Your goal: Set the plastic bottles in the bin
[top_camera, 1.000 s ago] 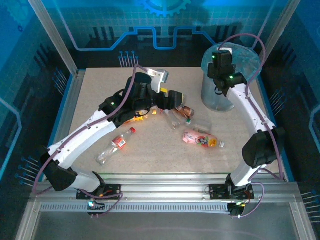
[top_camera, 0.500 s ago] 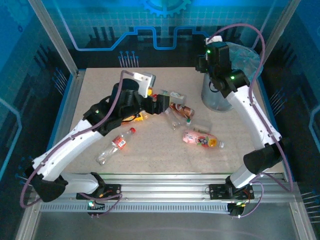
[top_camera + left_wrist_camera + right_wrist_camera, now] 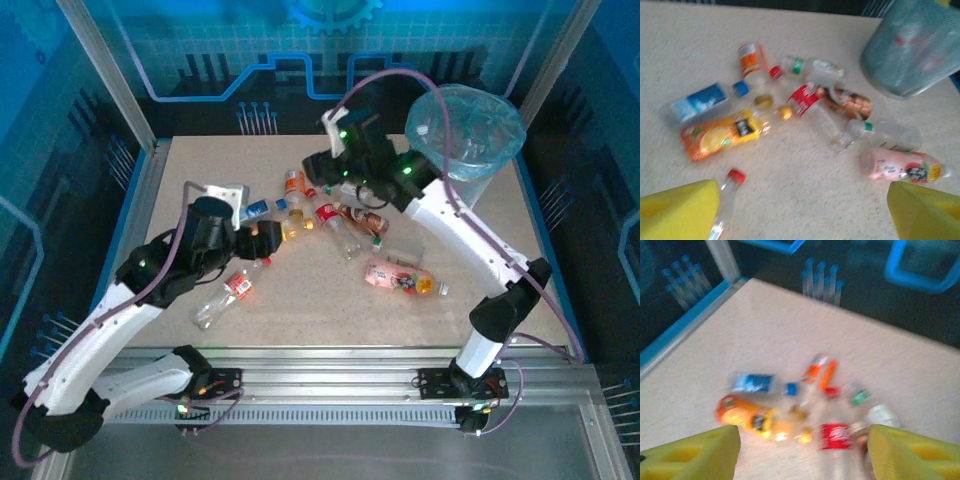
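My left tool [image 3: 802, 205] hangs well above the speckled beige counter [image 3: 800, 170] with its yellow fingers [image 3: 680, 212] spread wide and nothing between them. A clear plastic bottle with a red cap [image 3: 727, 197] lies just beside the left finger in my view, but they do not touch. Ahead of that tool the plastic bottles [image 3: 395, 277] lie scattered on their sides. There is an orange juice bottle [image 3: 720, 137], with a blue-labelled bottle with a blue cap [image 3: 702, 102] beyond it and a small orange-labelled bottle [image 3: 750, 60] farther back. A red-labelled clear bottle [image 3: 805, 97] lies in the middle against a brown-labelled bottle [image 3: 850, 102]. A clear bottle with a green cap [image 3: 885, 132] and a pink bottle [image 3: 900, 167] are nearest the right finger. The round grey bin lined with a pale blue plastic bag [image 3: 480, 160] stands upright at the far right corner of the counter, apart from the pile. Through its wall I see reddish shapes, too blurred to name. My right tool [image 3: 802, 445] hovers above the far side of the same cluster, its own fingers [image 3: 690, 457] likewise apart and empty. That view is blurred, but I make out the blue-labelled bottle, the orange juice bottle and the red-labelled one to the right of it.
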You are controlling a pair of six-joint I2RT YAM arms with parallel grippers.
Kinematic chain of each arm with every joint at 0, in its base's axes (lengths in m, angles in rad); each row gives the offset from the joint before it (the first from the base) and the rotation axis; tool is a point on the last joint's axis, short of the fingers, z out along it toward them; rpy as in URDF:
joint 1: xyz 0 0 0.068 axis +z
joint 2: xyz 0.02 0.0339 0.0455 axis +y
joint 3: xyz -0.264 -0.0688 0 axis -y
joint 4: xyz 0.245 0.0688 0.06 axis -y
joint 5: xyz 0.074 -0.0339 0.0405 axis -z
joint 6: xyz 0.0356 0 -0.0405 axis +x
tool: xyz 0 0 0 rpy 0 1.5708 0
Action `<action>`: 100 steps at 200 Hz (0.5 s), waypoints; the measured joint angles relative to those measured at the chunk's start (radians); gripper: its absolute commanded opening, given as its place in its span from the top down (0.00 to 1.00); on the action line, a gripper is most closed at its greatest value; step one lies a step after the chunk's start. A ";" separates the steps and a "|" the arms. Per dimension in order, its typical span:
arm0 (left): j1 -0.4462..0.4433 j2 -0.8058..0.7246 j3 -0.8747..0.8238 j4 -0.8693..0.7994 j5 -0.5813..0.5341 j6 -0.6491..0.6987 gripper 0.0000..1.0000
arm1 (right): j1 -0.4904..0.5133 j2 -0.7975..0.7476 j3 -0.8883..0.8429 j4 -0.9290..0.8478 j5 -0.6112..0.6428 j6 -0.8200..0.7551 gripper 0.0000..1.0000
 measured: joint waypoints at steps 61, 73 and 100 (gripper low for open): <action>0.129 -0.140 -0.238 -0.125 -0.007 -0.148 0.12 | 0.102 0.068 -0.430 0.277 -0.206 0.469 0.30; 0.153 -0.143 -0.278 -0.129 -0.007 -0.165 0.12 | 0.103 0.085 -0.489 0.331 -0.222 0.550 0.30; 0.195 -0.140 -0.357 -0.118 0.011 -0.191 0.11 | 0.103 0.138 -0.554 0.441 -0.264 0.709 0.30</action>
